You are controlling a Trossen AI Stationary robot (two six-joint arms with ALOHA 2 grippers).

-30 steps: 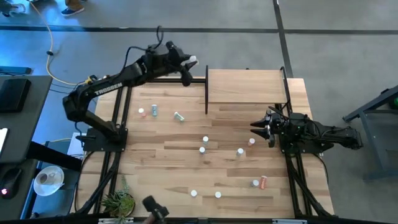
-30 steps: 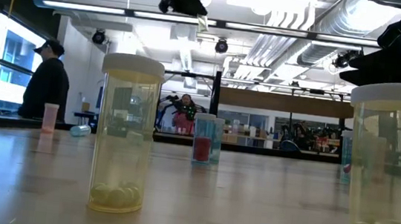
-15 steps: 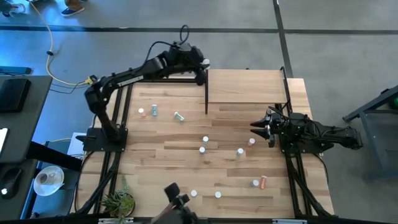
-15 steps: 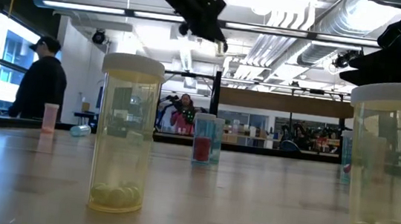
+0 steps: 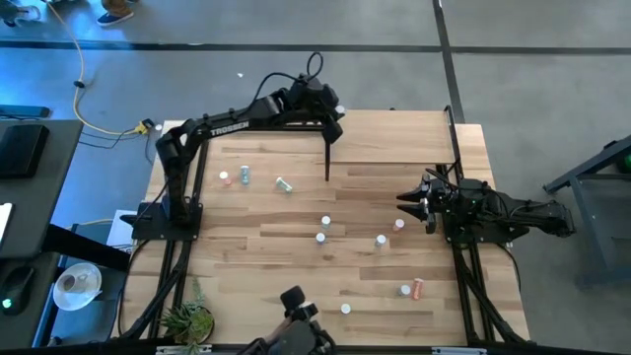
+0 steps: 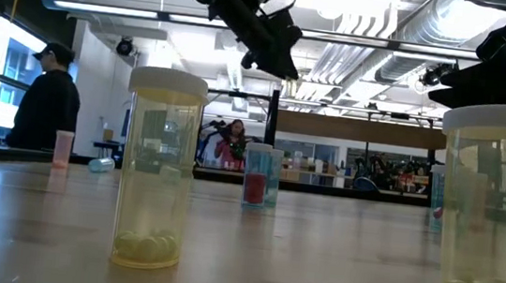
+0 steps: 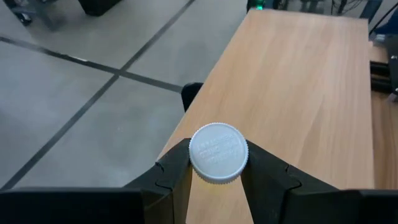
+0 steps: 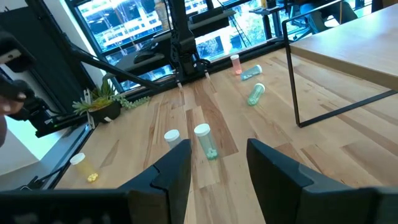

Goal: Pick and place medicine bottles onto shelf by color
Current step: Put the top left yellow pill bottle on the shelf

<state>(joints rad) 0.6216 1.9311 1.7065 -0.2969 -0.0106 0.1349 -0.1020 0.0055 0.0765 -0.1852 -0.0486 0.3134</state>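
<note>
We see the left gripper [image 5: 333, 110] raised over the shelf's [image 5: 414, 133] far-left corner, its fingers [image 7: 177, 171] clamped on a white-capped medicine bottle [image 7: 218, 152] — the body colour is hidden under the cap. The right gripper [image 5: 412, 201] rests low by the table's right side, fingers parted and empty. The other bottles lie scattered on the striped tabletop [image 5: 256, 266] — a teal one [image 8: 205, 140] stands just ahead of the right gripper. A person [image 6: 46, 96] stands beyond the table.

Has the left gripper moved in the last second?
Yes. In the high view the left gripper, jaws shut on a white-capped bottle, has travelled rightward from beside the shelf's left edge to over its corner.
</note>
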